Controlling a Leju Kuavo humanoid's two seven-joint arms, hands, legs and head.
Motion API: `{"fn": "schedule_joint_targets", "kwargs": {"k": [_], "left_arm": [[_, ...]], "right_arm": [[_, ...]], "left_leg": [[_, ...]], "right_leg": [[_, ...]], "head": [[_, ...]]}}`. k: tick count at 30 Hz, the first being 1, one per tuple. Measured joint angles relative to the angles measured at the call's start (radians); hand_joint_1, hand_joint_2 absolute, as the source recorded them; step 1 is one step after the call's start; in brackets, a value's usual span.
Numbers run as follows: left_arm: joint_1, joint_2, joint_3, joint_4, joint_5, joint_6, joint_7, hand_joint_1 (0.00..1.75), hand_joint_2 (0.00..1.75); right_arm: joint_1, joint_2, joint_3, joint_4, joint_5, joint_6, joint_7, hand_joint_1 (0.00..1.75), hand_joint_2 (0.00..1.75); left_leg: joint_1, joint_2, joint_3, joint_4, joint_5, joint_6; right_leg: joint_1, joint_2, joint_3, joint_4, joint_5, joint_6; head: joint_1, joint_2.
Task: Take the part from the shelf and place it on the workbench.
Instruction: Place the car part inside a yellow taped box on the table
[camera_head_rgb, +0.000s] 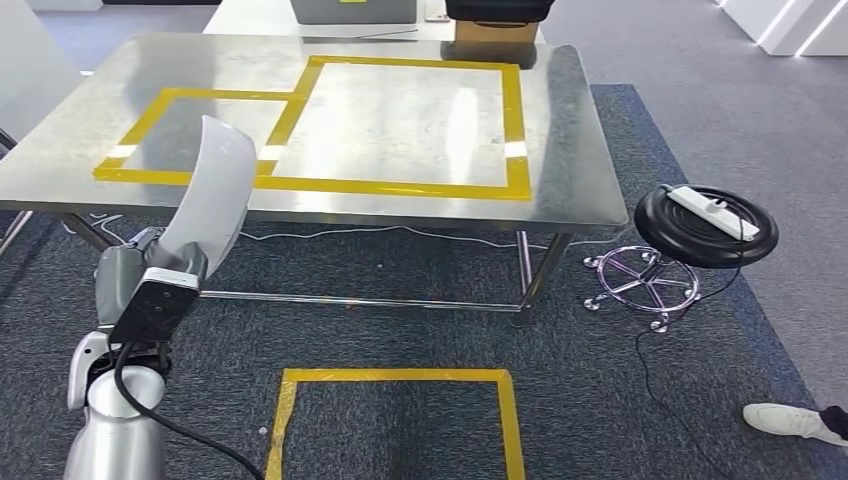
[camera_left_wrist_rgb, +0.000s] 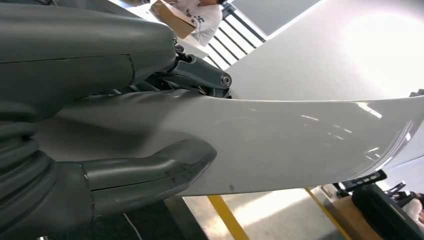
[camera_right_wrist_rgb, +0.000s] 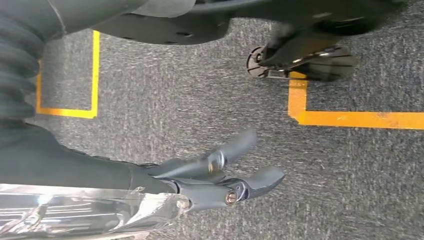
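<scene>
The part (camera_head_rgb: 215, 190) is a curved white panel, and my left hand (camera_head_rgb: 150, 285) grips its lower end and holds it upright in front of the near left edge of the steel workbench (camera_head_rgb: 560, 150). In the left wrist view the thumb (camera_left_wrist_rgb: 150, 172) presses on the white panel (camera_left_wrist_rgb: 280, 145) and the darker fingers (camera_left_wrist_rgb: 200, 77) lie behind it. My right hand (camera_right_wrist_rgb: 220, 172) hangs over the dark carpet with its fingers apart and nothing in them.
Yellow tape frames (camera_head_rgb: 415, 125) mark the workbench top. A yellow tape square (camera_head_rgb: 395, 420) lies on the carpet in front of me. A black stool (camera_head_rgb: 705, 225) with a white power strip stands at the right. A cardboard box (camera_head_rgb: 495, 35) sits at the bench's far edge. A person's shoe (camera_head_rgb: 790, 420) is at lower right.
</scene>
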Motion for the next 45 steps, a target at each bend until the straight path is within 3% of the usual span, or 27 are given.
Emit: {"fn": "schedule_joint_targets", "kwargs": {"k": [1, 2, 5, 7, 11, 13, 15, 16, 17, 18, 20, 21, 23, 26, 28, 30, 31, 32, 33, 35, 37, 40, 42, 43, 45], "left_arm": [[0.001, 0.0, 0.0, 0.0, 0.0, 0.0, 0.0, 1.75, 1.75], [0.002, 0.0, 0.0, 0.0, 0.0, 0.0, 0.0, 1.75, 1.75], [0.003, 0.0, 0.0, 0.0, 0.001, 0.0, 0.0, 1.75, 1.75], [0.004, 0.0, 0.001, 0.0, 0.004, -0.001, 0.0, 1.75, 1.75], [0.006, 0.001, 0.004, -0.004, 0.01, -0.002, -0.002, 1.75, 1.75], [0.006, 0.002, 0.004, -0.005, 0.011, -0.003, -0.004, 1.75, 1.75], [0.007, 0.002, 0.006, -0.006, 0.011, -0.003, -0.004, 1.75, 1.75], [0.008, 0.002, 0.007, -0.006, 0.011, -0.003, -0.004, 1.75, 1.75], [0.008, 0.002, 0.008, -0.006, 0.011, -0.003, -0.005, 1.75, 1.75], [0.008, 0.002, 0.009, -0.006, 0.011, -0.003, -0.005, 1.75, 1.75], [0.008, 0.002, 0.01, -0.006, 0.011, -0.003, -0.005, 1.75, 1.75], [0.008, 0.002, 0.01, -0.006, 0.011, -0.003, -0.005, 1.75, 1.75], [0.01, 0.002, 0.011, -0.006, 0.011, -0.004, -0.006, 1.75, 1.75], [0.012, 0.001, 0.015, -0.006, 0.012, -0.005, -0.006, 1.75, 1.75], [0.013, 0.0, 0.017, -0.006, 0.012, -0.006, -0.007, 1.75, 1.75], [0.013, 0.0, 0.018, -0.006, 0.012, -0.007, -0.008, 1.75, 1.75], [0.013, 0.0, 0.019, -0.006, 0.012, -0.008, -0.008, 1.75, 1.75], [0.013, 0.0, 0.02, -0.006, 0.012, -0.008, -0.008, 1.75, 1.75], [0.014, 0.0, 0.021, -0.006, 0.012, -0.009, -0.008, 1.75, 1.75], [0.014, 0.0, 0.023, -0.006, 0.012, -0.009, -0.008, 1.75, 1.75], [0.014, 0.0, 0.023, -0.006, 0.012, -0.009, -0.008, 1.75, 1.75], [0.014, 0.001, 0.023, -0.006, 0.012, -0.009, -0.008, 1.75, 1.75], [0.013, 0.001, 0.023, -0.006, 0.012, -0.009, -0.009, 1.75, 1.75], [0.013, 0.002, 0.023, -0.006, 0.012, -0.009, -0.009, 1.75, 1.75], [0.013, 0.002, 0.023, -0.006, 0.012, -0.009, -0.01, 1.75, 1.75]], "right_arm": [[0.001, 0.0, 0.0, 0.0, 0.0, 0.0, 0.0, 0.0, 1.75], [0.002, 0.0, 0.0, 0.0, 0.0, 0.0, 0.0, 0.0, 1.75], [0.003, 0.0, 0.0, 0.0, 0.002, 0.0, 0.0, 0.0, 1.75], [0.003, 0.0, 0.0, 0.0, 0.005, 0.0, 0.001, 0.0, 1.75], [0.003, 0.001, 0.0, 0.0, 0.009, 0.0, 0.001, 0.0, 1.75], [0.002, 0.001, 0.0, 0.0, 0.01, -0.001, 0.0, 0.0, 1.75], [0.002, 0.001, 0.0, 0.0, 0.01, -0.001, 0.0, 0.0, 1.75], [0.003, 0.001, 0.0, 0.0, 0.01, -0.001, 0.0, 0.0, 1.75], [0.004, 0.001, 0.0, 0.0, 0.01, -0.001, 0.0, 0.0, 1.75], [0.004, 0.001, 0.0, 0.0, 0.01, -0.001, 0.0, 0.0, 1.75], [0.004, 0.001, 0.0, 0.0, 0.01, -0.001, 0.0, 0.0, 1.75], [0.003, 0.001, 0.0, 0.0, 0.01, -0.001, 0.0, 0.0, 1.75], [0.002, 0.001, 0.0, 0.0, 0.01, -0.001, 0.0, 0.0, 1.75], [0.002, 0.001, 0.0, 0.0, 0.011, 0.0, 0.0, 0.0, 1.75], [-0.001, 0.001, 0.0, 0.0, 0.011, 0.0, -0.001, 0.0, 1.75], [-0.001, 0.001, 0.001, 0.0, 0.011, 0.0, -0.001, 0.0, 1.75], [0.0, 0.002, 0.001, 0.0, 0.011, 0.0, -0.002, 0.0, 1.75], [0.0, 0.002, 0.0, 0.0, 0.011, 0.0, -0.002, 0.0, 1.75], [0.001, 0.001, 0.0, 0.0, 0.011, 0.0, -0.002, 0.0, 1.75], [0.001, 0.001, 0.0, 0.0, 0.011, 0.0, -0.002, 0.0, 1.75], [0.001, 0.001, 0.001, 0.0, 0.011, 0.0, -0.002, 0.0, 1.75], [0.002, 0.001, 0.001, 0.0, 0.011, 0.001, -0.002, 0.0, 1.75], [0.003, 0.001, 0.0, 0.0, 0.012, 0.0, -0.002, 0.0, 1.75], [0.002, 0.001, 0.0, 0.0, 0.012, 0.0, -0.002, 0.0, 1.75], [0.0, 0.001, 0.0, 0.0, 0.012, 0.0, -0.002, 0.0, 1.75]], "left_leg": [[0.0, -0.001, 0.008, 0.0, -0.007, 0.0], [0.0, -0.002, 0.019, 0.0, -0.015, -0.001], [-0.001, -0.004, 0.056, 0.001, -0.043, -0.01], [-0.003, -0.005, 0.069, 0.0, -0.056, -0.02], [-0.005, -0.004, 0.062, 0.032, -0.065, -0.04], [-0.004, -0.003, 0.005, 0.132, -0.102, -0.05], [-0.003, -0.002, -0.081, 0.257, -0.153, -0.055], [-0.003, -0.002, -0.111, 0.289, -0.158, -0.056], [-0.003, -0.002, -0.122, 0.286, -0.14, -0.056], [-0.003, -0.002, -0.115, 0.246, -0.099, -0.054], [-0.004, 0.0, -0.071, 0.117, -0.005, -0.048], [-0.004, 0.001, -0.051, 0.06, 0.015, -0.044], [-0.006, 0.002, -0.036, 0.011, 0.016, -0.033], [-0.002, 0.0, -0.018, 0.003, 0.012, -0.014], [0.0, 0.001, -0.002, 0.001, 0.003, -0.004], [0.0, 0.001, 0.008, 0.001, -0.008, 0.001], [0.0, 0.001, 0.014, 0.002, -0.014, 0.002], [0.0, 0.0, 0.022, 0.002, -0.021, 0.001], [0.0, -0.001, 0.033, 0.002, -0.028, 0.0], [-0.001, -0.002, 0.054, 0.001, -0.044, -0.005], [-0.003, -0.002, 0.064, 0.0, -0.056, -0.015], [-0.005, -0.002, 0.071, -0.001, -0.061, -0.033], [-0.004, -0.001, 0.062, 0.031, -0.078, -0.044], [-0.004, 0.0, 0.038, 0.075, -0.099, -0.049], [-0.003, 0.0, -0.042, 0.204, -0.151, -0.055]], "right_leg": [[0.0, 0.0, -0.023, 0.021, -0.001, 0.001], [0.0, 0.0, -0.028, 0.003, 0.02, 0.0], [0.001, -0.001, 0.023, -0.183, 0.154, -0.009], [0.003, -0.001, 0.045, -0.248, 0.192, -0.02], [0.0, 0.002, 0.062, -0.256, 0.19, -0.041], [-0.003, 0.002, 0.073, -0.259, 0.183, -0.05], [-0.003, 0.002, 0.081, -0.26, 0.173, -0.054], [-0.003, 0.003, 0.086, -0.26, 0.167, -0.054], [-0.003, 0.003, 0.094, -0.26, 0.161, -0.053], [-0.003, 0.004, 0.104, -0.26, 0.154, -0.052], [-0.002, 0.005, 0.125, -0.259, 0.138, -0.047], [-0.001, 0.006, 0.13, -0.259, 0.132, -0.042], [0.003, 0.006, 0.133, -0.259, 0.123, -0.03], [0.004, 0.003, 0.137, -0.242, 0.112, -0.013], [0.002, 0.001, 0.09, -0.151, 0.082, -0.004], [0.0, 0.0, 0.007, -0.018, 0.034, 0.002], [0.0, 0.0, -0.025, 0.021, 0.021, 0.004], [0.0, 0.0, -0.04, 0.024, 0.029, 0.003], [0.0, 0.0, -0.036, -0.009, 0.059, 0.002], [0.001, -0.001, 0.008, -0.144, 0.151, -0.003], [0.003, -0.001, 0.041, -0.239, 0.188, -0.014], [0.004, 0.0, 0.053, -0.257, 0.185, -0.034], [0.0, 0.002, 0.067, -0.261, 0.183, -0.045], [-0.002, 0.002, 0.073, -0.262, 0.18, -0.049], [-0.002, 0.003, 0.081, -0.262, 0.17, -0.054]], "head": [[0.0, 0.0], [0.0, 0.0], [0.001, 0.0], [0.003, 0.0], [0.0, 0.0], [-0.002, 0.0], [-0.003, 0.0], [-0.003, 0.0], [-0.003, 0.0], [-0.003, 0.0], [-0.003, 0.0], [-0.004, 0.0], [-0.004, 0.0], [-0.002, 0.0], [0.002, 0.0], [0.006, 0.0], [0.006, 0.0], [0.006, 0.0], [0.006, 0.0], [0.007, 0.0], [0.007, 0.0], [0.006, 0.0], [0.005, 0.0], [0.004, 0.0], [0.003, 0.0]]}}
